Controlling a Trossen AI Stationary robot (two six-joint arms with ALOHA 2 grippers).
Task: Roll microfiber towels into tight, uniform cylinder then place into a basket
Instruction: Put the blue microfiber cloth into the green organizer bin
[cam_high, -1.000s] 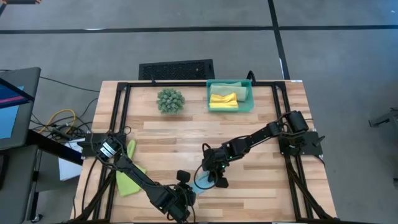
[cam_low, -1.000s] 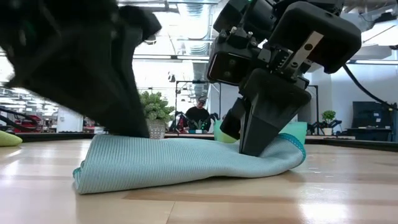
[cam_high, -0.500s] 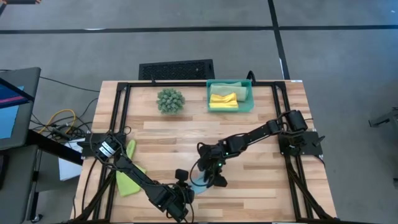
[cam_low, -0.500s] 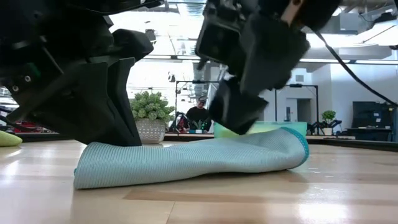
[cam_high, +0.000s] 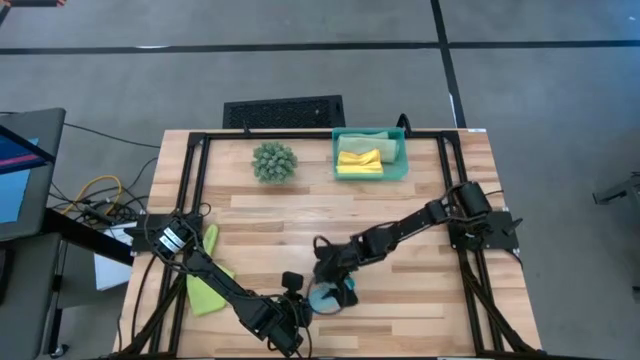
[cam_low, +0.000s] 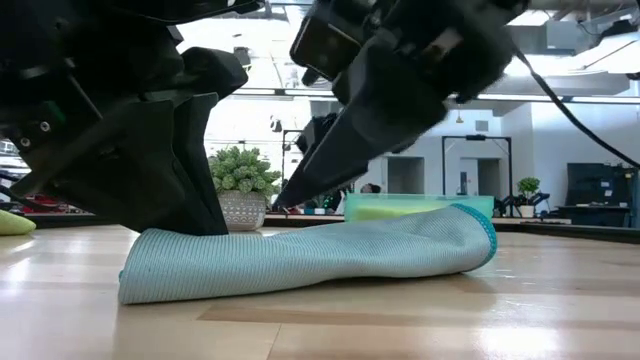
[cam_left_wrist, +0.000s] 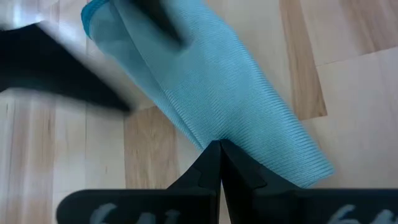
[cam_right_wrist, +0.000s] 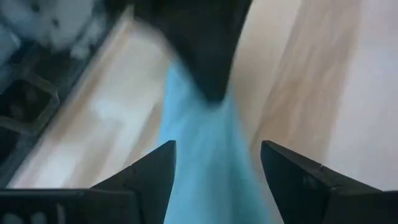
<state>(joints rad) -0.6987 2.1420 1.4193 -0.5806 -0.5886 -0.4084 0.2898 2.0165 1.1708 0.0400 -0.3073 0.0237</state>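
Note:
The light blue towel lies folded into a long band on the wood near the table's front edge, also seen as the blue towel. My left gripper is shut, its tips down on the towel's left part. My right gripper hangs open just above the band, one finger on either side of the towel, and touches nothing. The teal basket at the far edge holds a yellow towel and a sage green one. A lime green towel lies under my left arm. My left gripper presses its shut fingertips down on the folded towel at one long edge. The fingers slant down from the table's near left. The towel lies flat on the wood under them, in several layers.
A spiky green plant ball stands left of the basket. A black slotted grille sits beyond the far edge. A black frame runs round the tabletop. Bare wood lies between the towel and the basket.
My right gripper has let go of the blue towel's right end, opened wide, risen off it and rolled its wrist, shifting a little toward the table's left. The towel's pinched end has settled back onto the wood; the rest stayed under my left gripper.

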